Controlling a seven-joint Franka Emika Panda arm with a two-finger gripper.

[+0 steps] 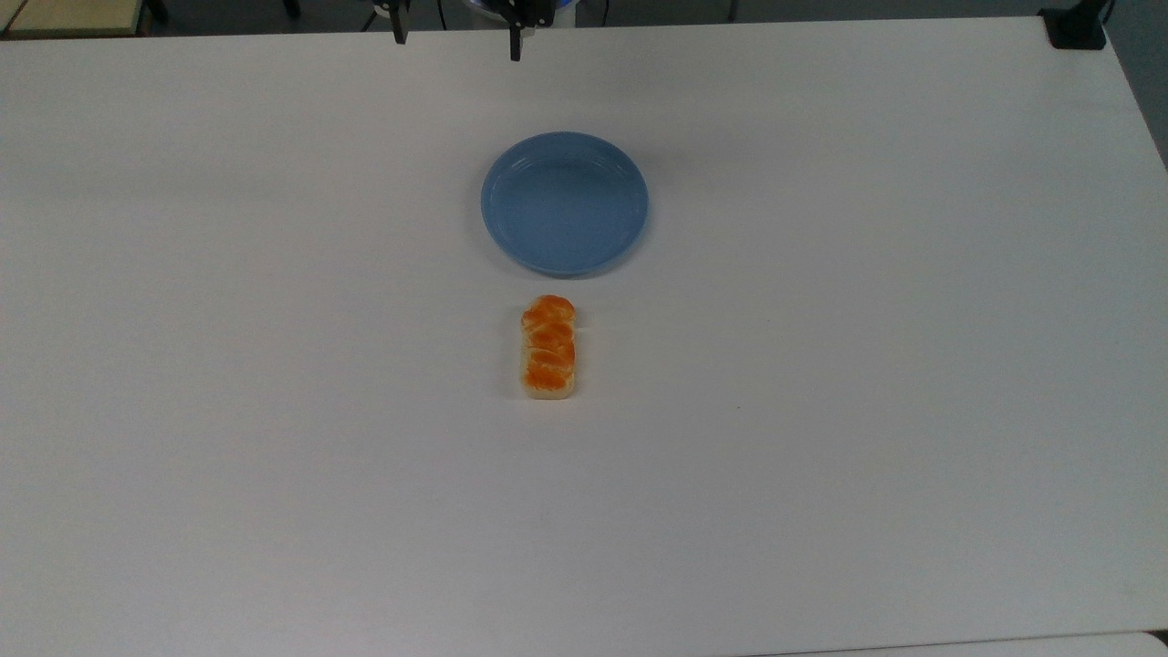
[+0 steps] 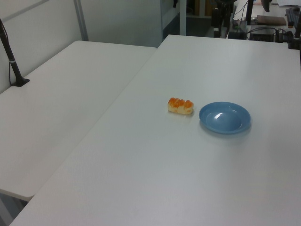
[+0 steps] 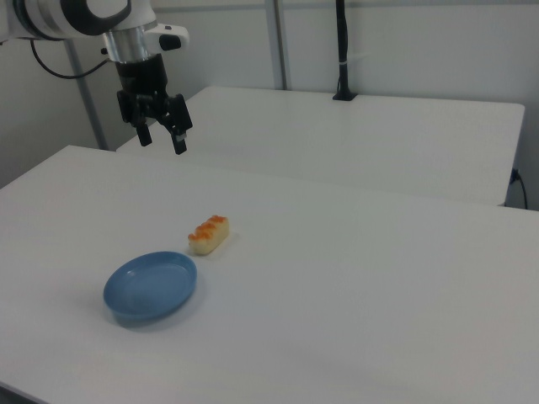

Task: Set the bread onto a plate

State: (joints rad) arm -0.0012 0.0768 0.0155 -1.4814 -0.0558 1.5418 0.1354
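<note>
The bread (image 1: 548, 348), a small loaf with an orange-brown lumpy top and pale sides, lies on the white table just below the plate in the top view. The light-blue round plate (image 1: 565, 203) sits bare beside it, a short gap between them. From the left view, the bread (image 2: 180, 105) is left of the plate (image 2: 225, 117). The right view has the bread (image 3: 209, 235) beyond the plate (image 3: 151, 286). My gripper (image 3: 162, 139) hangs open high above the table's far-left part in the right view, well away from both. Its fingertips (image 1: 516, 46) poke in at the top view's upper edge.
A second white table (image 2: 56, 108) adjoins on the left view's left. A black post (image 3: 342, 50) is clamped to that table's far side in the right view. A black mount (image 1: 1077, 27) sits on the top view's upper right corner.
</note>
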